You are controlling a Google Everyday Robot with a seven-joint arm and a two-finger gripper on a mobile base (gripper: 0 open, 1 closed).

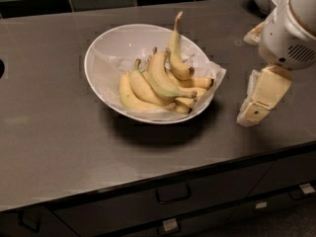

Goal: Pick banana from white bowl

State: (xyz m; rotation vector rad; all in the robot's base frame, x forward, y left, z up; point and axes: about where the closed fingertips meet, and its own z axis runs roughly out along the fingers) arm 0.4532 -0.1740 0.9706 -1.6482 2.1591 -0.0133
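The bananas [157, 83] lie in a bunch in the white bowl [97, 53], on crinkly paper [215, 77]. One banana sticks up, its stem in the air. The bowl sits on the dark counter [54, 147]. The gripper [251, 115] hangs to the right of the bowl, above the counter, not touching the bowl. Its jaws are open. Drawers [173, 194] are below.

Shiny bowl, dull desk

The white bowl [127, 38] looks glossy and smooth, lined with crinkly paper [217, 76] — the desk [59, 132] is matt grey; the gripper [254, 110], right of the bowl, looks like smooth cream plastic.
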